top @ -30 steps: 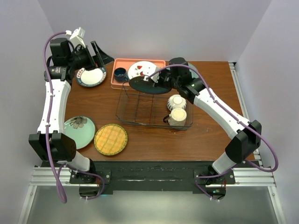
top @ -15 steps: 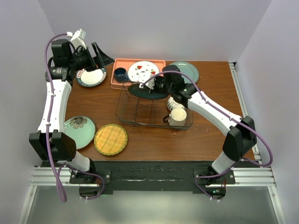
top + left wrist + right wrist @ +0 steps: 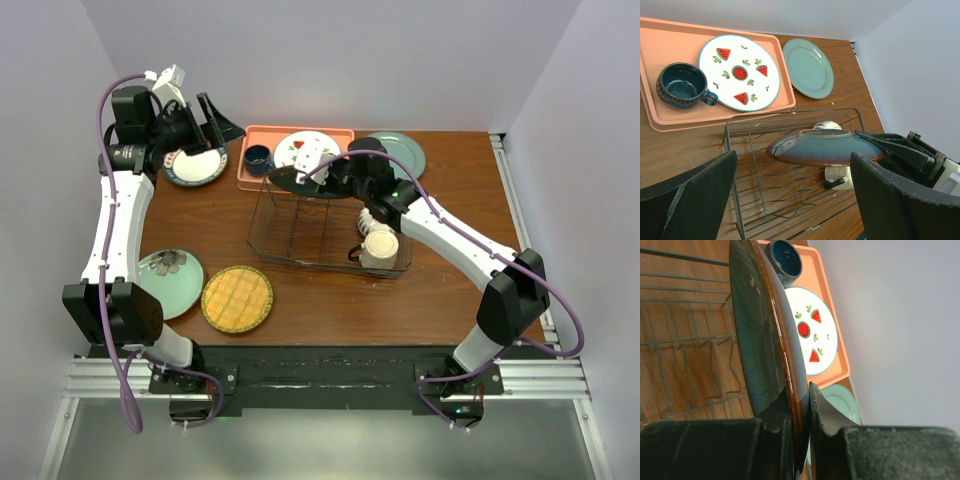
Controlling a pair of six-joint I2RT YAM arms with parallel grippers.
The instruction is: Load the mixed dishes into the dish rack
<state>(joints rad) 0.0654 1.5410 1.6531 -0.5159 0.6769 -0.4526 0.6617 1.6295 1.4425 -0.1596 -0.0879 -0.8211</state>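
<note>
Right end effector (image 3: pixel 799 390) pinching dark teal plate (image 3: pixel 757 335) by rim above dish rack (image 3: pixel 300 235); best tip upright, align w/ tines, lower slowly; left end effector (image 3: pixel 210 122) gapes wide.

A watermelon-marked plate (image 3: pixel 740 72) and a dark blue mug (image 3: pixel 682 86) are held in a salmon-pink tray (image 3: pixel 670 45); a grey-green plate (image 3: pixel 808 67) is laid beside it.

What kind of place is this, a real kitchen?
Likely a robot test booth, not a kitchen: plain walls box in the table, arms bolted to a metal frame, the right gripper holding a dark teal plate over a dish rack.
</note>
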